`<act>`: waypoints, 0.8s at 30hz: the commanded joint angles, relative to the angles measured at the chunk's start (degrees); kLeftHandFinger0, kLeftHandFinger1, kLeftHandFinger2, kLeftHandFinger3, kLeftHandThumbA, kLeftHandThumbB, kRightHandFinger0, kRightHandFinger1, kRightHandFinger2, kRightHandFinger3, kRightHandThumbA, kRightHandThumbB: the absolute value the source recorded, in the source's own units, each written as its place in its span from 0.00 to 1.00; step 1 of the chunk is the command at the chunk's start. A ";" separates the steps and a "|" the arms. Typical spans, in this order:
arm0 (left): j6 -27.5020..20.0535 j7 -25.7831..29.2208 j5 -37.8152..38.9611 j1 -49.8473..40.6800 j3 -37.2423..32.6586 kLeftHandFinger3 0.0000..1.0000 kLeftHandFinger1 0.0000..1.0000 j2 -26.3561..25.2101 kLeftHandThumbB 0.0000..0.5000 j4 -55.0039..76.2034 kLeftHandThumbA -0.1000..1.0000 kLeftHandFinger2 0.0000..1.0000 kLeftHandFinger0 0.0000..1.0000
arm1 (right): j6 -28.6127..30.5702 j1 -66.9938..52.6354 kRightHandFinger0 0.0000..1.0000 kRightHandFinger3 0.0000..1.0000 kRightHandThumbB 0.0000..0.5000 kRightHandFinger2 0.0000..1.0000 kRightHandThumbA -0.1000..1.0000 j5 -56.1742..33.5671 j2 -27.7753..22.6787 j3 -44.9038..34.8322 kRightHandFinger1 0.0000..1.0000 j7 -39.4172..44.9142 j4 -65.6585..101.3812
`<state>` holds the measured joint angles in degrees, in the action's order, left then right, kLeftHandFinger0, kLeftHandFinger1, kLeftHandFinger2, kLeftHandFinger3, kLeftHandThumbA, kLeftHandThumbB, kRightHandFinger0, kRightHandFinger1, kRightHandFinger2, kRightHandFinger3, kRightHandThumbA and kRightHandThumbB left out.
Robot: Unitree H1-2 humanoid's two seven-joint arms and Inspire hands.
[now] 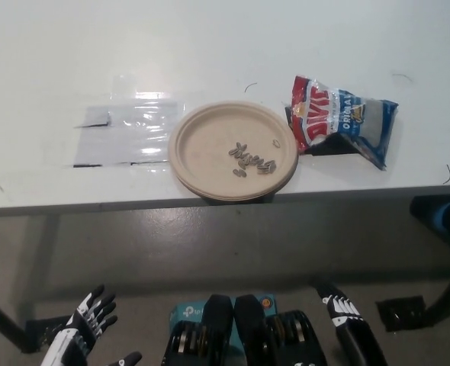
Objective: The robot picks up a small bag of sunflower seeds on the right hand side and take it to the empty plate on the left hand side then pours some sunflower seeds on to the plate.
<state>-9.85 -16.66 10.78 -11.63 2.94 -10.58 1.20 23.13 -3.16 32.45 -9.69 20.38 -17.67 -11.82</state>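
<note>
A: Head view first, biggest thing down: what's there?

B: White table (210,46) across the upper half of the frame. A clear plastic sheet (126,133) lies left of centre. The paper plate (202,145) sits at centre near the table's front edge, just overhanging it. The bag of sunflower seeds (339,122) lies flat at centre right, its left end just beside the plate's rim, perhaps touching. A small cluster of seeds (249,160) rests on the plate, with one stray nearer the bag.

A: And the hands?

B: Both low, well below the table. The white left hand (88,320) rests at the lower left, fingers spread, holding nothing. The black right hand (351,324) shows at the lower right; it holds nothing, but whether the fingers are spread or curled I cannot tell.

A: So the step in hand?

B: I'd judge the pour done and the bag set down; what's left is parking the arms. Done well, that means keeping both hands clear of the table's front edge, since a knock there could tip the overhanging plate and spill the seeds.
</note>
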 commanded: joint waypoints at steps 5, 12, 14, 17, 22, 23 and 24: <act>-2.35 0.55 -0.66 -0.30 -0.16 1.00 1.00 -0.08 0.62 0.96 1.00 1.00 1.00 | 3.80 0.23 1.00 1.00 0.51 1.00 1.00 0.16 1.08 -0.75 1.00 -1.35 0.11; -2.88 0.67 -1.10 -0.31 -0.04 1.00 1.00 -0.11 0.61 0.79 1.00 1.00 1.00 | 3.80 0.91 1.00 1.00 0.45 1.00 1.00 0.81 0.34 0.40 1.00 -2.54 -0.45; -2.53 0.61 -1.16 -0.39 -0.07 1.00 1.00 -0.22 0.62 1.07 1.00 1.00 1.00 | 3.80 0.92 1.00 1.00 0.46 1.00 1.00 0.72 0.33 0.45 1.00 -2.62 -0.50; -2.41 0.60 -1.26 -0.52 -0.06 1.00 1.00 -0.23 0.62 1.15 1.00 1.00 1.00 | 3.80 0.87 1.00 1.00 0.47 1.00 1.00 0.38 0.15 0.83 1.00 -2.94 -0.60; -2.43 0.75 -1.63 -0.68 -0.08 1.00 1.00 -0.15 0.61 1.24 1.00 1.00 1.00 | 3.80 0.41 1.00 1.00 0.47 1.00 1.00 0.47 0.40 0.01 1.00 -1.48 -0.04; -2.54 0.73 -1.78 -0.71 -0.12 1.00 1.00 -0.20 0.60 1.25 1.00 1.00 1.00 | 3.79 0.33 1.00 1.00 0.47 1.00 1.00 0.61 0.54 -0.28 1.00 -1.18 -0.02; -2.71 0.52 -1.64 -0.61 -0.16 1.00 1.00 -0.29 0.59 1.17 1.00 1.00 1.00 | 3.79 0.51 1.00 1.00 0.47 1.00 1.00 0.51 0.39 -0.09 1.00 -1.43 -0.20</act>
<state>-10.43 -16.65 9.59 -11.84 2.92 -10.59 1.20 24.38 -3.17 32.84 -9.47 20.67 -18.45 -12.74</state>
